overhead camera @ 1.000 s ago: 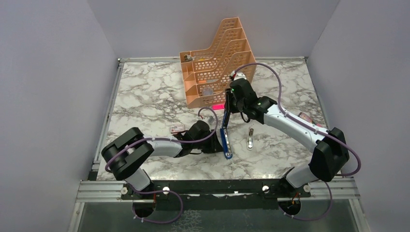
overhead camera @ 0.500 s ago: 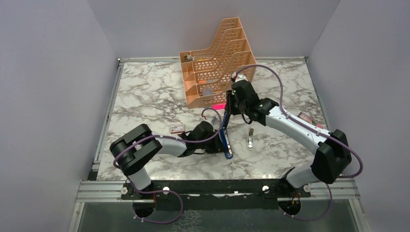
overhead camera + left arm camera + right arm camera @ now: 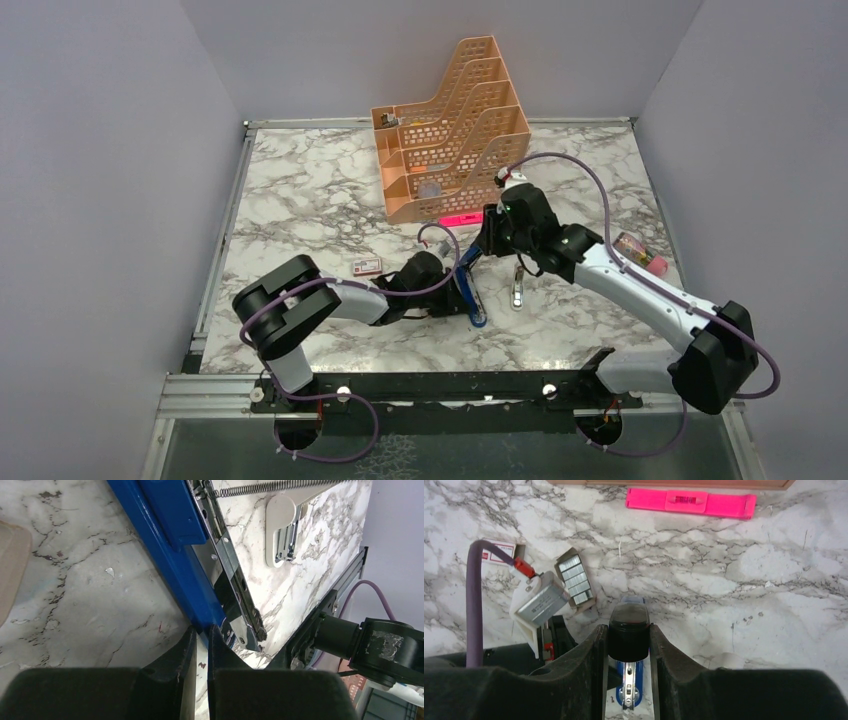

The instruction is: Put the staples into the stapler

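The right claw (image 3: pixel 628 636), grasping the top end of the stapler (image 3: pixel 472 298), has swung toward the front of the table and slightly rightward. Whether the left claw (image 3: pixel 201 642) grips is unclear.

Top external view: even, diffuse overhead light, no hard shadows, only soft grey patches under both arms on the marble surface (image 3: pixel 300 190). The strip at 6 o'clock is dim. Focus is sharp throughout, with slight wide-angle lean in the walls at 3 and 9 o'clock. Left wrist view: left fingers (image 3: pixel 165 680) at 6 o'clock are near-black and blurred. The stapler (image 3: pixel 165 525) has a mirror-like sheen along its metal rail, and the background at 3 o'clock is soft. Right wrist view: bright and flat. Right fingers (image 3: pixel 584 680) at 6 o'clock are dark and out of focus. The pink bar (image 3: pixel 690 502) at 12 o'clock is oversaturated. Staples (image 3: pixel 576 582) glint faintly, and a soft shadow lies on the surface at centre.
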